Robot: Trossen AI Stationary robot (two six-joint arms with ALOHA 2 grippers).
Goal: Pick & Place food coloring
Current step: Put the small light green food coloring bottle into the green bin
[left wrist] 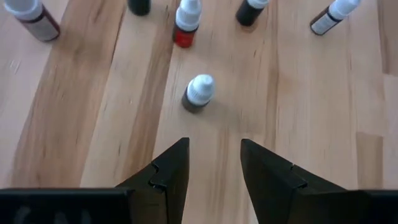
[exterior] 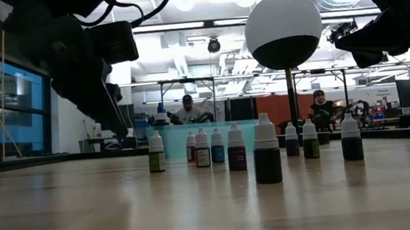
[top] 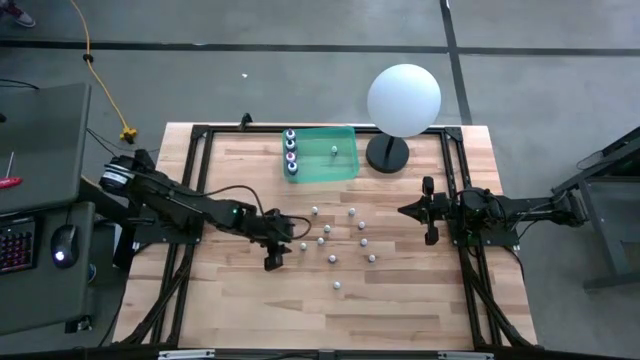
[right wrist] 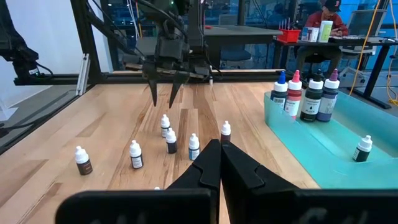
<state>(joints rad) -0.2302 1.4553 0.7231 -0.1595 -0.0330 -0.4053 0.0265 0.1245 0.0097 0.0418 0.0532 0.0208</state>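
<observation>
Above the wooden table [top: 240, 300], the left gripper [left wrist: 214, 163] hangs with fingers spread, just short of a small bottle [left wrist: 199, 93] among the scattered bottles. Four larger ones [top: 291, 151] stand in the green tray [top: 345, 165]. Well apart, the right gripper [right wrist: 219, 163] waits, fingers pressed together.

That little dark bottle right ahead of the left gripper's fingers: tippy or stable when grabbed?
The small dark bottle stands upright, tall for its narrow base, so a nudge from one finger would probably tip it. Its round body would then likely roll on the smooth wooden table. It looks light and rigid. The open left gripper is not touching it.
</observation>
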